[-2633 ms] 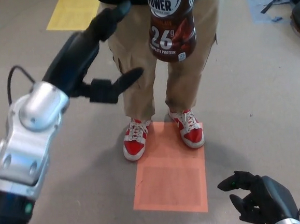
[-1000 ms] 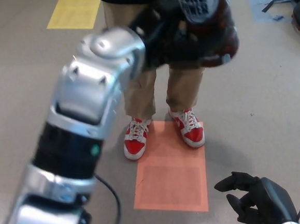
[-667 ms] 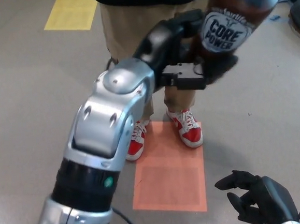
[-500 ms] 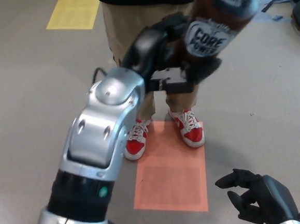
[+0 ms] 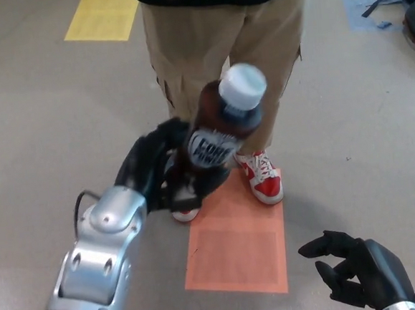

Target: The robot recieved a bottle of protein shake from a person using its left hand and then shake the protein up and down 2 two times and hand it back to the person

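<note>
Gripping the protein shake bottle (image 5: 220,129) near centre frame, the left hand (image 5: 162,174) has its black fingers wrapped around the lower body of the bottle, closed on it. Bottle is dark brown with a white cap pointing toward the upper right; it is tilted, cap end nearer the camera, label reading "CORE" partly visible. Image of bottle is somewhat motion-blurred. Left forearm, silver with a black cable at the wrist, enters from the lower left. Right hand (image 5: 360,272) sits at the lower right corner, holding nothing, fingers apart and loosely curled, well apart from the bottle. Person (image 5: 219,32) stands at upper centre in tan trousers and a dark top, only torso edge and legs in frame. Red-and-white sneakers (image 5: 263,178) rest at the top edge of an orange floor patch (image 5: 236,249); the sneaker toward picture left is mostly hidden behind the left hand. Yellow floor patch (image 5: 103,16) lies at upper left.
</note>
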Controlling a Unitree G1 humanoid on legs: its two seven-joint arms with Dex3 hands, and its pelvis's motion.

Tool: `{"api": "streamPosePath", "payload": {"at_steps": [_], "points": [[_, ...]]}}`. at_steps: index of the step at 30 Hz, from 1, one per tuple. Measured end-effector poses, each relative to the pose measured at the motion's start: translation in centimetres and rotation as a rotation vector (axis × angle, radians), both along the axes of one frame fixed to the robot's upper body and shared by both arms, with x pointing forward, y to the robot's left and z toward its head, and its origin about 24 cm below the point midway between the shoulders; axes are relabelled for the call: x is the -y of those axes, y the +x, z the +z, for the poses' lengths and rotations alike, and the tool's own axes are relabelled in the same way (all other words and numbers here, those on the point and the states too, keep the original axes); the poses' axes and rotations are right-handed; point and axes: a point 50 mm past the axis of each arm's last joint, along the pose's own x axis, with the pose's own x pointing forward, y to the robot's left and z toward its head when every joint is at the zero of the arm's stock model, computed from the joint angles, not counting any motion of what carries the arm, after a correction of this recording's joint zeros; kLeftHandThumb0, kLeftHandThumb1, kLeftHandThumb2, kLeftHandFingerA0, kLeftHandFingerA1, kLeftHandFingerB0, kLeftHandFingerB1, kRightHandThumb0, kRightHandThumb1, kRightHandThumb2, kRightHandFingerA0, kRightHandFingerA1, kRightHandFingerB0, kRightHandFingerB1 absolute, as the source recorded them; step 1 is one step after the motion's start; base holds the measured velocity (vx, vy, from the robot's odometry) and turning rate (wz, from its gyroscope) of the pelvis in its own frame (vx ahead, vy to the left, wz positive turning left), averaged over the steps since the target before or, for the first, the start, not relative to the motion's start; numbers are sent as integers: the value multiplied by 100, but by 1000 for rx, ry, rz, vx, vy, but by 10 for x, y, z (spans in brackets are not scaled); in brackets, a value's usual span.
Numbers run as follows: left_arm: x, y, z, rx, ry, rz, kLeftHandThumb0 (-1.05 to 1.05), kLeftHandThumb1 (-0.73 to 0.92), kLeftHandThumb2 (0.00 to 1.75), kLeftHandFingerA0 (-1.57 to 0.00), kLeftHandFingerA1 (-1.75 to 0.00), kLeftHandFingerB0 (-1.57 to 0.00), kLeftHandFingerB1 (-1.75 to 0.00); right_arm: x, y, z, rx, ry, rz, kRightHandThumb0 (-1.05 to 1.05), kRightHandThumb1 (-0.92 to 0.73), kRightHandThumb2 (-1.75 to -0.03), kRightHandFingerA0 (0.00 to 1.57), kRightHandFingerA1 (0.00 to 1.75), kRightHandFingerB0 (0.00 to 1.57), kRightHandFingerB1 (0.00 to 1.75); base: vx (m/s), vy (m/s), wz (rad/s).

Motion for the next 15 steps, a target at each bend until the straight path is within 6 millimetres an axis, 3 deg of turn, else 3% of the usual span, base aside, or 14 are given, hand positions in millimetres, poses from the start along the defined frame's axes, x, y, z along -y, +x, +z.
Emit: {"api": "streamPosePath", "payload": {"at_steps": [5,6,10,12,15], "points": [[-11,-4,-16,-47,-45,37,-18,76,73,-98,-127,-72,-103,1,3,2,7,4,-6,-25,-76,-73,101,65,79,61,0,0,0],[-13,-7,-22,-69,-69,48,-18,71,81,-99,-126,-72,-104,1,2,2,7,6,-8,-26,-77,-72,100,64,79,60,0,0,0],[-18,-12,-32,-115,-119,61,-18,77,75,-98,-127,-77,-106,2,2,1,3,9,-15,-27,-75,-75,98,60,79,60,0,0,0],[-20,-6,-15,-64,-168,72,-21,76,76,-100,-126,-77,-101,2,2,1,2,9,-16,-26,-73,-75,101,61,78,62,0,0,0],[-24,11,38,104,-253,78,-16,80,75,-101,-127,-77,-103,2,2,2,6,10,-13,-23,-73,-76,100,64,79,62,0,0,0]]}}
